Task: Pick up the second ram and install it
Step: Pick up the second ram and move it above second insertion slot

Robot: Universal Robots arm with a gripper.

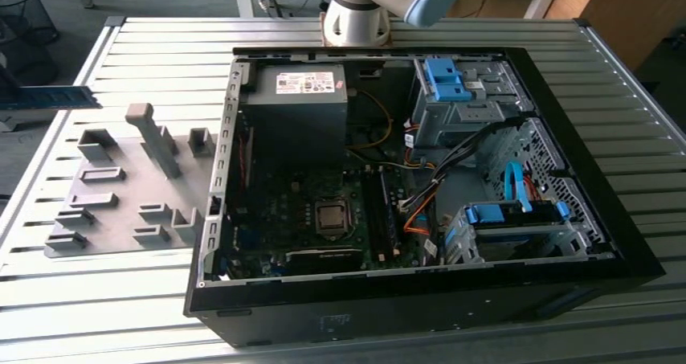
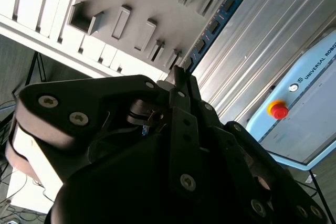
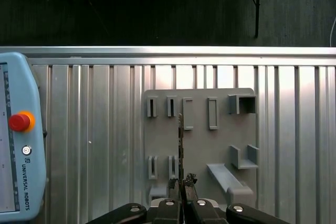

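My gripper [image 3: 182, 183] is shut on one end of the second ram [image 3: 180, 135], a thin blue-green stick seen edge-on here. The second wrist view shows its flat face with black chips, the ram [image 2: 216, 22] reaching out from the closed fingers [image 2: 177, 80]. It hangs in the air above the grey holder plate [image 3: 199, 140]. In the exterior view the ram [image 1: 56, 99] lies level at the far left, well away from the open computer case [image 1: 600, 219]. The motherboard [image 1: 289, 211] with its long black slots [image 1: 380, 211] lies inside the case.
A grey holder plate [image 1: 118, 195] with upright blocks lies on the slatted metal table [image 1: 643, 123], at the exterior view's left of the case. A pale blue teach pendant [image 3: 18, 145] with a red button [image 3: 20, 121] rests on the table. The arm's base [image 1: 359, 14] stands behind the case.
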